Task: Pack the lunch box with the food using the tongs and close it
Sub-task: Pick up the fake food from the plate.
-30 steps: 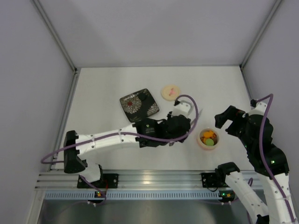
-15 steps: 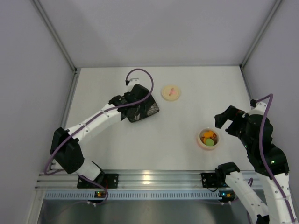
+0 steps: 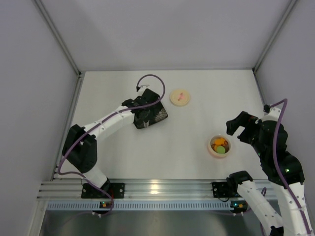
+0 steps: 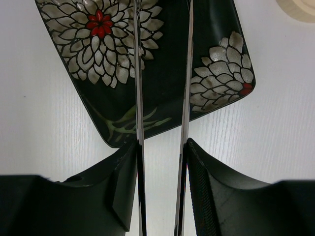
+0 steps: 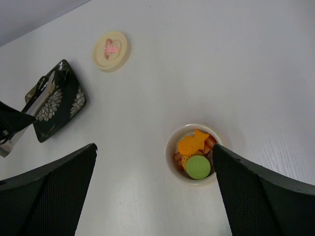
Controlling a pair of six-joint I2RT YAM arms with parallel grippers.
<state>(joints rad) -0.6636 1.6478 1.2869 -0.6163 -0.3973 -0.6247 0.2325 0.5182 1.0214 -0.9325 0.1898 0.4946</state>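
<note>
The lunch box point(image 3: 219, 146) point(image 5: 194, 155) stands open at the right, with food point(image 5: 193, 144) in it: an orange fish-shaped piece, a green round one point(image 5: 198, 167) and brown bits. Its cream lid point(image 3: 180, 97) point(image 5: 111, 50) lies flat at the back. My left gripper point(image 3: 144, 114) point(image 4: 160, 147) hovers over the dark flowered plate point(image 3: 159, 116) point(image 4: 98, 59), shut on the tongs point(image 4: 138, 98), whose two thin metal arms run up over the plate; their tips are out of view. My right gripper point(image 3: 238, 126) point(image 5: 153, 147) is open, just right of and above the lunch box.
The part of the plate that shows in the left wrist view bears no food. The lid's edge point(image 4: 301, 9) lies just beyond the plate's far right corner. Grey walls close the table on three sides, and a metal rail point(image 3: 157, 189) runs along the near edge.
My left arm has swung from beside the lunch box back left to the plate, carrying the tongs. The right arm, lunch box and lid have not moved.
</note>
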